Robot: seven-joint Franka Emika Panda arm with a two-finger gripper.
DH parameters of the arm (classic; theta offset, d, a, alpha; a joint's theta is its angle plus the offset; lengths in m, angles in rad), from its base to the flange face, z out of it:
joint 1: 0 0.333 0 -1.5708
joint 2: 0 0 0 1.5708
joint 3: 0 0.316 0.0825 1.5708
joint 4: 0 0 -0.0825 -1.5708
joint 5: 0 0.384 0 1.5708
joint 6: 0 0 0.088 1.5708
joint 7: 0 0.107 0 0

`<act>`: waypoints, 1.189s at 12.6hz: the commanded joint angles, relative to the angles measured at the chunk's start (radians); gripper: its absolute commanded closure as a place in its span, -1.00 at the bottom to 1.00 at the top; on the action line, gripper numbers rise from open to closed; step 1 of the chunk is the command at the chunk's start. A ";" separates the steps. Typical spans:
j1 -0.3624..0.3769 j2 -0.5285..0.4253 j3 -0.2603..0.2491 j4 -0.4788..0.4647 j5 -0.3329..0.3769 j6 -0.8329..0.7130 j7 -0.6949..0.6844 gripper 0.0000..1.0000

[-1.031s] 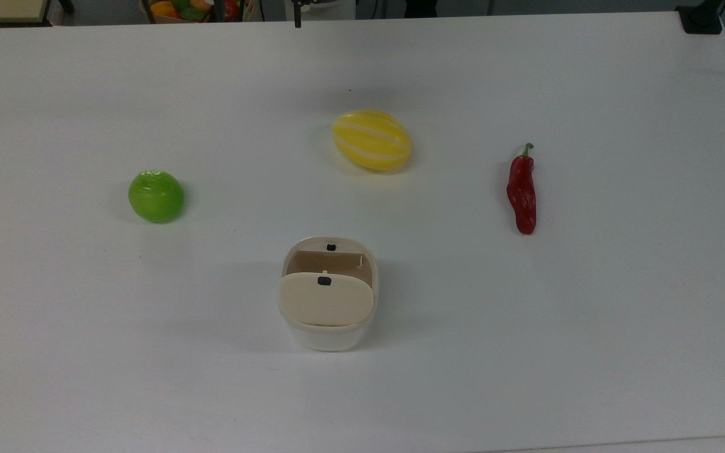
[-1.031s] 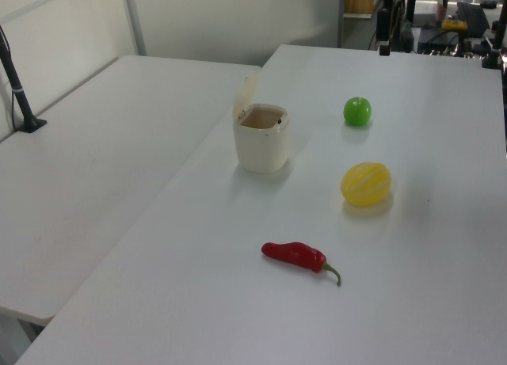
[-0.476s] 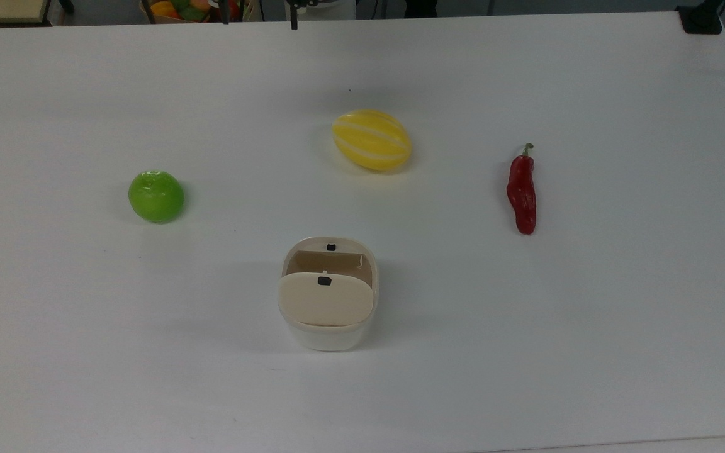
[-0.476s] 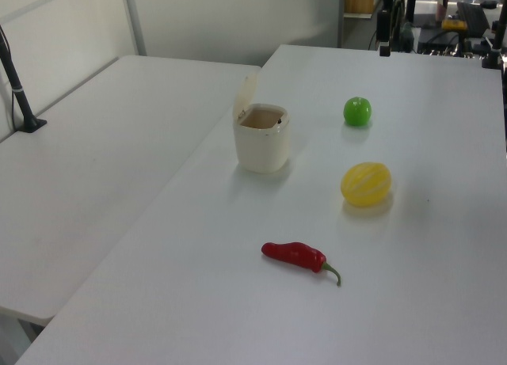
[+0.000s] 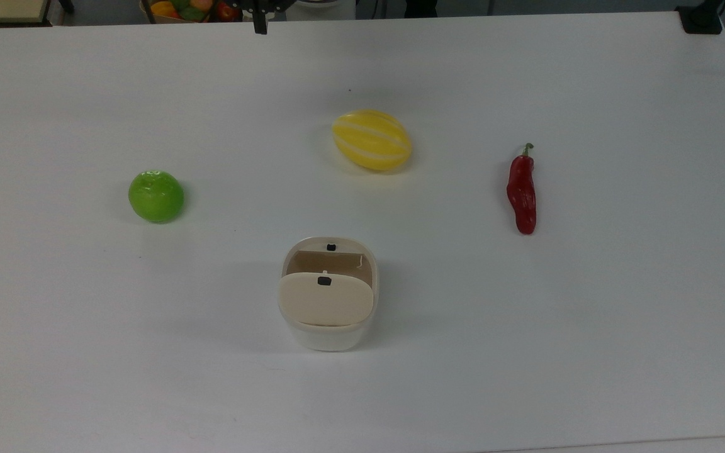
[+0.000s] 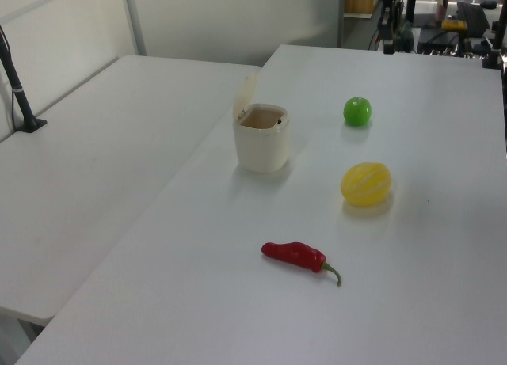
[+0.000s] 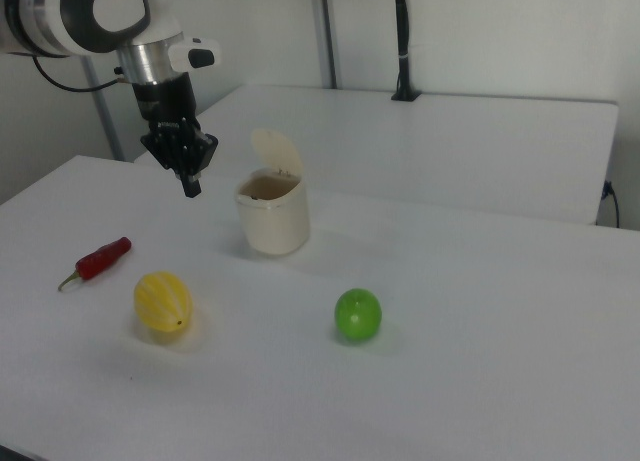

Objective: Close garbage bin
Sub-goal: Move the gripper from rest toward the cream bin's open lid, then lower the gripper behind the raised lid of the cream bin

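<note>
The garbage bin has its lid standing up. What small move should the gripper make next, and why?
Probably move the gripper toward the garbage bin, aiming behind its raised lid. The lid stands upright, the bin is open, and the gripper hangs in the air, apart from it, on the right view's left.

Garbage bin (image 5: 328, 302): on the table (image 5: 589, 346), toward the top view's bottom, lid (image 5: 326, 299) up.
Melon (image 5: 371, 139): above the bin in the top view.
Apple (image 5: 156, 196): at the top view's left.
Chili pepper (image 5: 521, 192): at the top view's right.
Gripper (image 7: 190, 186): in the air at the right view's left of the bin.
</note>
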 commanded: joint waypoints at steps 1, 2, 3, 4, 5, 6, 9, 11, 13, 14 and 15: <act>0.001 -0.007 -0.001 -0.016 -0.004 0.006 -0.003 1.00; 0.003 0.002 -0.001 -0.016 -0.004 0.026 -0.005 1.00; 0.004 0.007 -0.001 -0.014 -0.006 0.053 -0.005 1.00; 0.006 0.014 -0.001 -0.014 -0.006 0.072 -0.005 1.00; 0.011 0.030 -0.001 -0.014 -0.006 0.093 -0.005 1.00; 0.011 0.044 -0.001 0.000 0.002 0.125 -0.002 1.00; 0.014 0.106 0.006 0.032 0.011 0.281 0.017 1.00; 0.014 0.139 0.006 0.037 0.043 0.413 0.017 1.00; 0.015 0.171 0.008 0.038 0.051 0.542 0.018 1.00; 0.015 0.186 0.011 0.044 0.053 0.593 0.017 1.00; 0.015 0.208 0.011 0.061 0.054 0.645 0.018 1.00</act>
